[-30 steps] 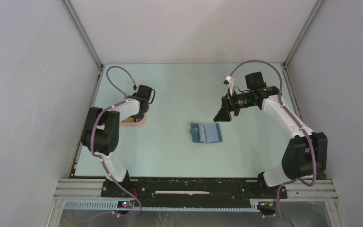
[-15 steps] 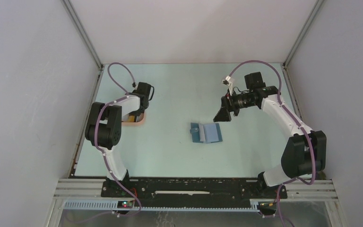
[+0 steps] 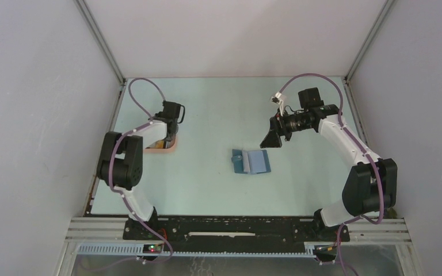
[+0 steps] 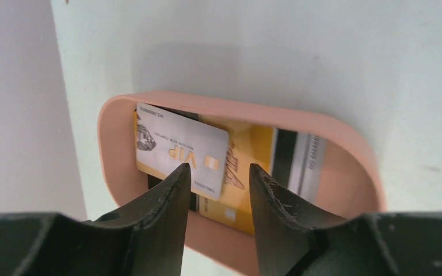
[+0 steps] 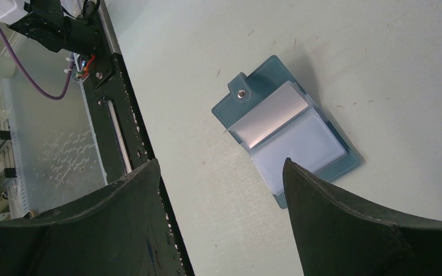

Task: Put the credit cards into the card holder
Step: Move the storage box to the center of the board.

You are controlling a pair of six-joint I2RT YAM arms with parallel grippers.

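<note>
Top external, left wrist shifted left

The left arm [image 3: 149, 127] has moved. Its wrist has drawn a little to the left and slightly toward the far side of the worktop [image 3: 218, 109]. The left end effector [image 4: 216, 172] now hangs over the near part of the pink tray [image 4: 345, 149], with the whitish card [image 4: 172, 144] just ahead of its tips and partly under them. The dark elbow block [image 3: 119, 164] first swung to the right and away from the arm's base, then came back to the left. The purple cable [image 3: 135, 83] above the wrist has shifted with it, a little to the left.
</note>
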